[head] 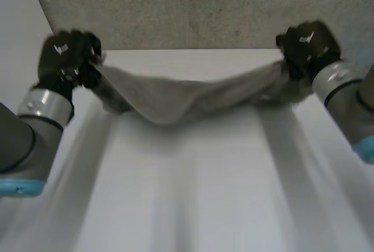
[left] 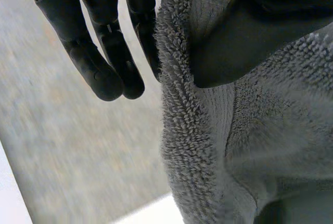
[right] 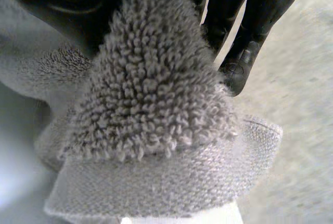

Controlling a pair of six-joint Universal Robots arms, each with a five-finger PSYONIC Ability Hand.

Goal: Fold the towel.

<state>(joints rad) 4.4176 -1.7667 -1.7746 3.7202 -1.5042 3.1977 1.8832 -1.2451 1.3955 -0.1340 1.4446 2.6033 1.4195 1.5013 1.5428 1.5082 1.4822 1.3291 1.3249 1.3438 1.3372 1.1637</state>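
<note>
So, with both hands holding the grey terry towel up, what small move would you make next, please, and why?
Probably draw both hands slightly apart. The left hand and right hand each pinch an end of the grey terry towel, whose middle sags toward the white table; taking up that slack should flatten it for folding.

The head camera sits high, behind and between the two arms. It looks down and forward over the table (head: 187, 193). It is far enough back to see the left hand (head: 67, 59) at the left, the right hand (head: 307, 44) at the right and the whole towel (head: 175, 97) between them. Each wrist camera sits on its own arm and looks along its hand, very near one end of the towel. All three views share the towel. They also share the grey floor (left: 62, 146) past the table's far edge.
</note>
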